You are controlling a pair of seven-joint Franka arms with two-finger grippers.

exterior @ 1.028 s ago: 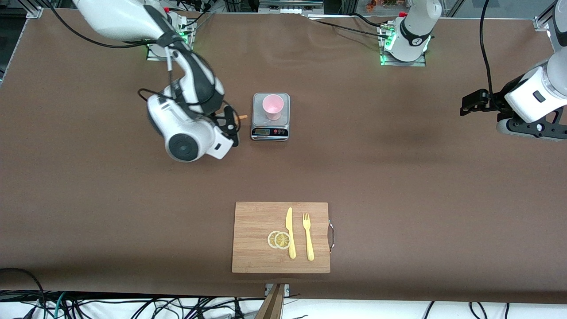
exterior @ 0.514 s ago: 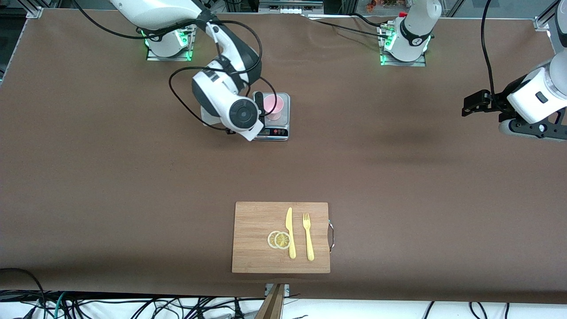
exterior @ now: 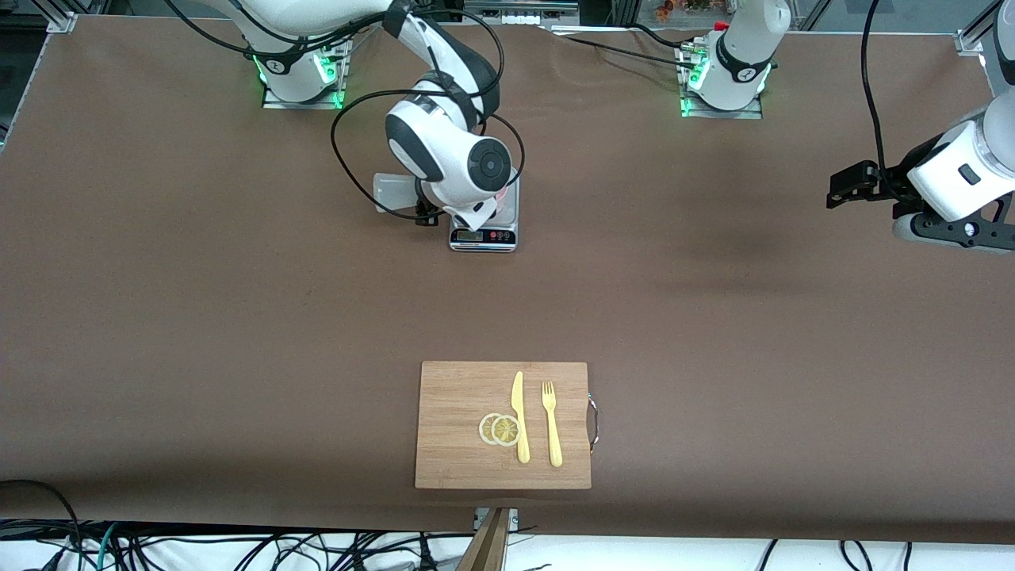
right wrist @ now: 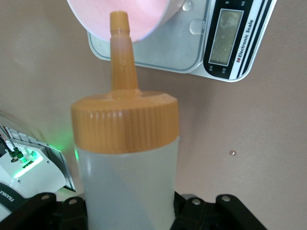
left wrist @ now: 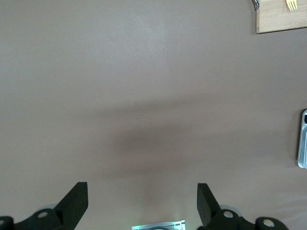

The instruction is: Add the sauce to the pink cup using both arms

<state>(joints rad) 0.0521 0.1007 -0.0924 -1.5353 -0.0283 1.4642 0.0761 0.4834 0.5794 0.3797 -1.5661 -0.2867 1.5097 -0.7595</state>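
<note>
Right claw (right wrist: 129, 211) swung over pink cup (right wrist: 120, 19), pinching tilted sauce (right wrist: 125, 158); left claw (left wrist: 142, 203) spread, waiting.

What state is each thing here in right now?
Sauce bottle: gripped, nozzle aimed over the cup.
Pink cup: upright on the scale.
Scale: on the table, carrying the cup.
Right tool: shut on the bottle.
Left tool: open, empty, waiting.

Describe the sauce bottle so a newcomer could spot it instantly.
Find the silver digital scale near the robot bases. The right gripper holds a translucent whitish squeeze bottle there, nozzle over the pale pink plastic cup. Its ribbed orange cap marks it out.
</note>
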